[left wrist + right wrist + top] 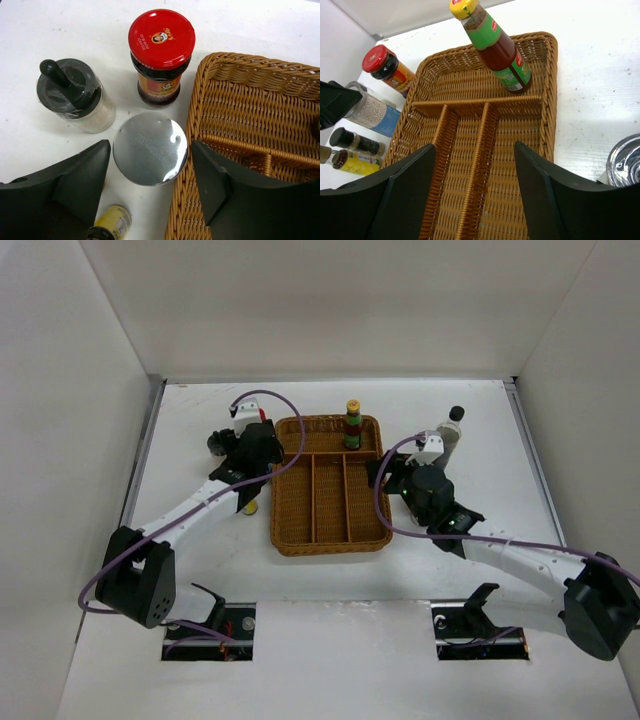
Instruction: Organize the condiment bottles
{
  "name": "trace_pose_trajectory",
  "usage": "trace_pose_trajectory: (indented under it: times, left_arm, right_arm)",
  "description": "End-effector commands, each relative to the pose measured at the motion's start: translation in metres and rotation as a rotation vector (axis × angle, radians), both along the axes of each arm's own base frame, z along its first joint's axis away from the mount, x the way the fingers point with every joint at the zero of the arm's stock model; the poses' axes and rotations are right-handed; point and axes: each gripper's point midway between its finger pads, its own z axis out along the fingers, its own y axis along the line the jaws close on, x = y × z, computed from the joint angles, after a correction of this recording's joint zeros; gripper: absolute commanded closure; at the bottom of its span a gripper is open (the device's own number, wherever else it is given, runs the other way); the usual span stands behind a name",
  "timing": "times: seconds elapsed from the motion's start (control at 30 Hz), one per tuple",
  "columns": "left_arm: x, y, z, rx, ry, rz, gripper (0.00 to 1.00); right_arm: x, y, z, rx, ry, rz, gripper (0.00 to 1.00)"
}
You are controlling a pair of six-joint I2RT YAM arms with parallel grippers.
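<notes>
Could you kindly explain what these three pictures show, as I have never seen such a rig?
Two white robot arms are bolted at the near edge of a white table. One picture looks down from above; the other two come from a camera on each wrist, so the dark wedges are that arm's own fingers. A brown wicker tray holds one upright yellow-capped red sauce bottle. Left of it stand a red-capped jar, a silver-lidded jar and a black-topped clear shaker. The left tool is open over the silver-lidded jar, the right tool open over the tray. Nothing is held.
</notes>
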Motion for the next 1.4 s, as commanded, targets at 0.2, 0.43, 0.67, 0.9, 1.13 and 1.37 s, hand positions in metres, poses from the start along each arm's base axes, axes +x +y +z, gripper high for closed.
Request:
trace_pose_trajectory:
  times: [0.2, 0.43, 0.67, 0.9, 1.13, 1.37]
  left_arm:
    - [0.011, -0.004, 0.011, -0.040, -0.049, 0.003, 0.38]
    - [0.012, -0.003, 0.004, -0.043, -0.040, 0.012, 0.36]
    - [0.020, -0.002, 0.024, -0.059, -0.098, 0.010, 0.54]
    - [0.016, -0.007, 0.113, -0.111, -0.304, -0.002, 0.60]
    - [0.010, -0.038, 0.175, -0.141, -0.425, -0.075, 0.61]
    - [0.037, -0.102, 0.178, -0.201, -0.443, -0.210, 0.62]
  right_arm:
    - [0.002, 0.000, 0.027, 0.054, -0.066, -0.001, 0.28]
    - [0.002, 0.002, 0.026, 0.050, -0.066, 0.002, 0.26]
    - [0.000, -0.002, 0.030, 0.069, -0.078, -0.005, 0.26]
    - [0.000, -0.005, 0.033, 0.076, -0.089, -0.015, 0.26]
    - [0.000, -0.007, 0.033, 0.085, -0.089, -0.021, 0.26]
    - [0.002, -0.009, 0.028, 0.080, -0.082, -0.029, 0.26]
